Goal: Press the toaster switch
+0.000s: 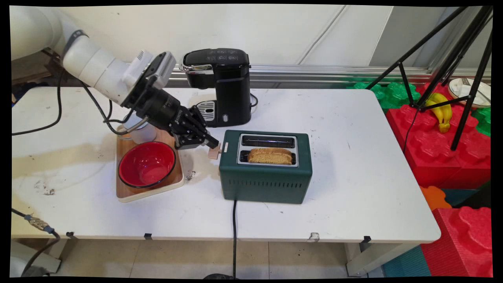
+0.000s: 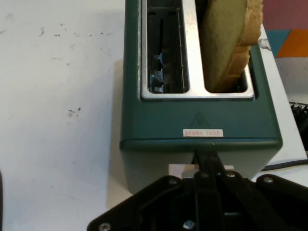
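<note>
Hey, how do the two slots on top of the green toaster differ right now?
The near slot holds a slice of toast standing on edge and poking above the rim; the far slot is empty, so its inner metal guides show in the hand view. The near slot runs along the toaster's front, the far slot along its back, toward the coffee maker. Both are long, narrow and share one silver frame on the toaster.

the white arm [image 1: 94,68] reaches in from the upper left and slopes down toward the right, black cables hanging under it. the black gripper [image 1: 212,144] sits low, angled down and to the right, its two fingers pressed together into a single narrow tip.
</note>
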You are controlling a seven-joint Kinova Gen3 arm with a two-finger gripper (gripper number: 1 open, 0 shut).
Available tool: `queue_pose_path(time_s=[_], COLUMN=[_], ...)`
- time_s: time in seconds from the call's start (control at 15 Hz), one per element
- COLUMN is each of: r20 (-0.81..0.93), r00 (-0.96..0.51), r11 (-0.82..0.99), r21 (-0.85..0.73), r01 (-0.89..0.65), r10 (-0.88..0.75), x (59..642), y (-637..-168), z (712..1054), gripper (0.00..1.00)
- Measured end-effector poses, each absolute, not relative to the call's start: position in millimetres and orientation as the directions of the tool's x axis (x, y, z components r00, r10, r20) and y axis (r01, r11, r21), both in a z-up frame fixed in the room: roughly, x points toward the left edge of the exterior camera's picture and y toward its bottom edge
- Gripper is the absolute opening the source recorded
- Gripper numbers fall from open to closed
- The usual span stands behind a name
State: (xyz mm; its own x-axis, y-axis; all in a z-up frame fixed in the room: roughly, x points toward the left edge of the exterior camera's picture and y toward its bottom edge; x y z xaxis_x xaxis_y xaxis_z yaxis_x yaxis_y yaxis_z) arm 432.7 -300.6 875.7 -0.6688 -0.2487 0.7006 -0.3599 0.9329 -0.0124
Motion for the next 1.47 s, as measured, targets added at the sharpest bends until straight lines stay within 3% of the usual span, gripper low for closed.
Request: queue_pose_path(time_s=[1.47], r20=[0.671], r00=[-0.686], r11=[0.931], r21=[0.017], r01=[-0.365], r10=[-0.282], x=[428.2], y=[-309.5], z=[827.8], gripper=[0.00])
